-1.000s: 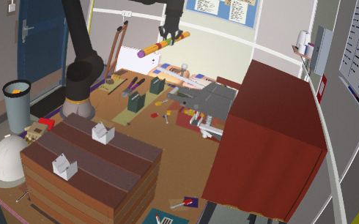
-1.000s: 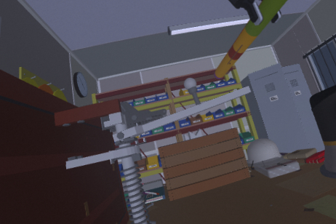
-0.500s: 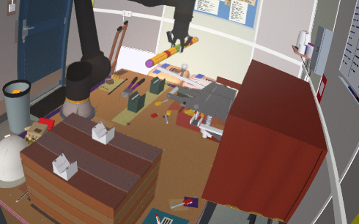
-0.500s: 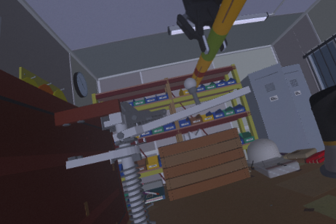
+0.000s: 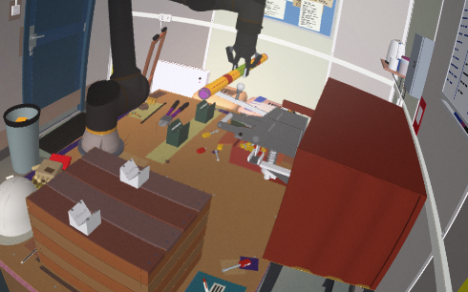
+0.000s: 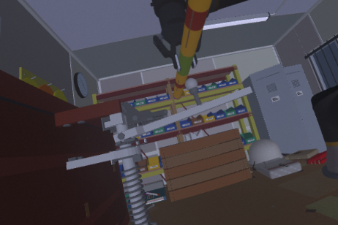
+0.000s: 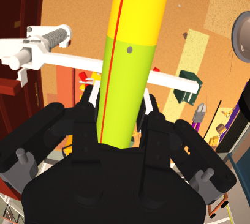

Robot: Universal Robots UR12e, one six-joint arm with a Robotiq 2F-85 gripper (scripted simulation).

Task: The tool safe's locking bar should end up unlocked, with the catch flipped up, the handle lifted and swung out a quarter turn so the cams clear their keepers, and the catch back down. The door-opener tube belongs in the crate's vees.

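My gripper [image 5: 243, 63] hangs high over the bench, above the safe's handle, and it grips the door-opener tube [image 5: 232, 76] on its green band, the tube slanting with its purple-capped end toward the left and low. In the wrist camera the tube [image 7: 128, 75] runs out from between my fingers [image 7: 121, 106]. Below it the white locking-bar handle [image 7: 101, 66] with its ball knob [image 5: 240, 87] sticks out from the red tool safe [image 5: 351, 181]. The spring and catch [image 6: 131, 180] sit at the safe's door. The wooden crate [image 5: 117, 224] stands near, with two white vees [image 5: 134, 172] [image 5: 84, 217] on top, both empty.
Behind the work a shelf of bins [image 6: 205, 114] lines the wall. Two green stands [image 5: 178, 132] [image 5: 204, 111] sit on a mat between the arm's base [image 5: 101, 138] and the safe. Small tools and scraps litter the bench; a white helmet [image 5: 10, 207] and a bin [image 5: 22, 136] stand left.
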